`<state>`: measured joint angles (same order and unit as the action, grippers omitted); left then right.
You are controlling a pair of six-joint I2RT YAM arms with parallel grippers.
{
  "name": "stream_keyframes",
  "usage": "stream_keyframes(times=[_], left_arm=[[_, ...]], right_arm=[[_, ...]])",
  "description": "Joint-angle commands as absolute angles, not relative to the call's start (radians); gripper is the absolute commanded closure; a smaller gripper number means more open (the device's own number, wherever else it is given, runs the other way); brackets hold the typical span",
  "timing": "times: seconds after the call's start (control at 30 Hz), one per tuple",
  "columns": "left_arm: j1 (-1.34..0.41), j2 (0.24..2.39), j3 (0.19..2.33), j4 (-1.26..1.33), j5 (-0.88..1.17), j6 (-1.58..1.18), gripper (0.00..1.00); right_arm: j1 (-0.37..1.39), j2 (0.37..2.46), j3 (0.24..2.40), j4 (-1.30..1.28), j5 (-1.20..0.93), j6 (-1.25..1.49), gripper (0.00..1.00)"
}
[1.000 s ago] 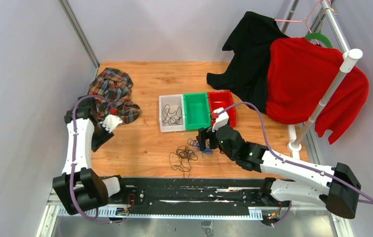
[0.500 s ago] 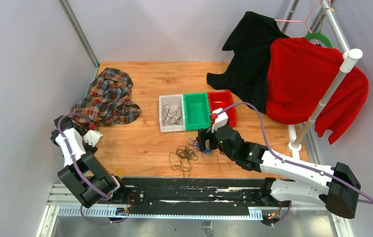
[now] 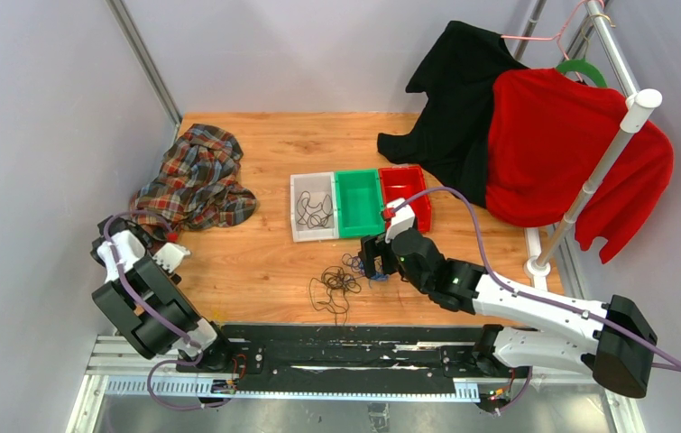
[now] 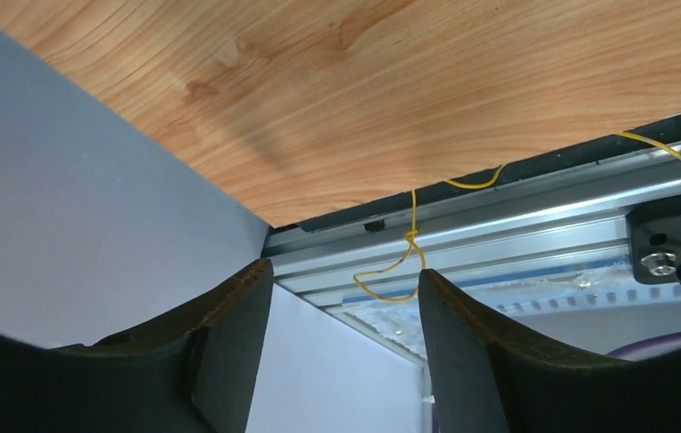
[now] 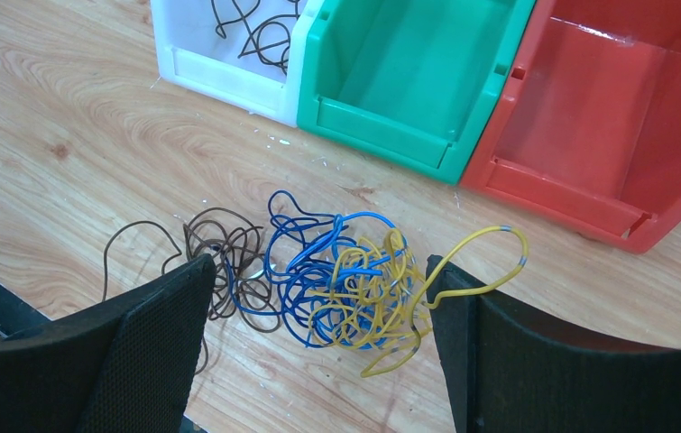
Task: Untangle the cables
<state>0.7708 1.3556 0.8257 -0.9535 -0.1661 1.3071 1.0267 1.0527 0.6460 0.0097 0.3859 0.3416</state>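
The right claw [image 3: 372, 262], from above, hovers over the cables [image 3: 341, 281], which lie clumped on the surface [image 3: 255, 262] near the bins [image 3: 359, 203]. Left wrist: the left claw [image 4: 345, 280] stands parted and empty at the surface's edge. Right wrist: wide jaws straddle the blue-yellow tangle. Grasping looks next: lower, then pinch one loop.

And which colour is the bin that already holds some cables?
White bin, black cables inside; best seen in the top external view.

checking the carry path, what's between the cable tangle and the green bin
Only bare wooden table separates the cable tangle from the green bin; the right wrist view shows it.
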Motion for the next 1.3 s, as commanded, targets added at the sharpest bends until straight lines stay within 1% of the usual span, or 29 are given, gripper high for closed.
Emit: stream_keyframes(times=[0.0,0.17,0.27,0.43,0.57,0.6,0.7,0.77,0.83,0.9,0.97,1.07,1.17,1.27], left_arm=[[0.783,1.391,0.784,-0.892,-0.204,1.351,0.34],[0.787,1.397,0.724,-0.812,-0.254,1.381,0.37],[0.788,1.404,0.703,-0.780,-0.267,1.384,0.44],[0.788,1.422,0.696,-0.789,-0.280,1.385,0.64],[0.783,1.369,0.719,-0.907,-0.221,1.383,0.96],[0.773,1.338,0.726,-0.951,-0.204,1.382,0.99],[0.669,1.225,0.765,-1.094,-0.147,1.323,0.99],[0.548,1.147,0.831,-1.174,-0.052,1.225,0.99],[0.400,1.096,0.961,-1.225,0.065,1.080,1.00],[0.248,1.095,1.098,-1.231,0.154,0.907,0.99],[0.105,1.141,1.249,-1.230,0.221,0.750,0.99],[-0.088,1.262,1.503,-1.231,0.240,0.536,0.99],[-0.297,1.376,1.736,-1.254,0.197,0.438,0.99],[-0.445,1.479,1.951,-1.279,0.142,0.398,0.99]], right_arm=[[1.015,1.042,0.656,-0.012,0.405,0.332,0.14],[1.014,1.031,0.656,-0.019,0.427,0.334,0.14],[1.015,1.026,0.656,-0.020,0.432,0.334,0.15],[1.014,1.015,0.653,-0.027,0.439,0.333,0.15],[1.012,1.008,0.654,-0.028,0.439,0.332,0.15],[1.012,1.011,0.655,-0.028,0.439,0.332,0.15],[1.008,1.019,0.661,-0.024,0.439,0.335,0.15],[1.006,1.020,0.661,-0.022,0.439,0.339,0.16],[1.003,1.015,0.661,-0.020,0.472,0.341,0.16],[0.999,1.012,0.662,-0.022,0.482,0.343,0.16],[0.997,1.004,0.667,-0.029,0.491,0.345,0.16],[0.995,0.990,0.678,-0.043,0.504,0.343,0.15],[0.990,0.963,0.688,-0.056,0.518,0.336,0.14],[0.981,0.933,0.694,-0.069,0.544,0.329,0.14]])
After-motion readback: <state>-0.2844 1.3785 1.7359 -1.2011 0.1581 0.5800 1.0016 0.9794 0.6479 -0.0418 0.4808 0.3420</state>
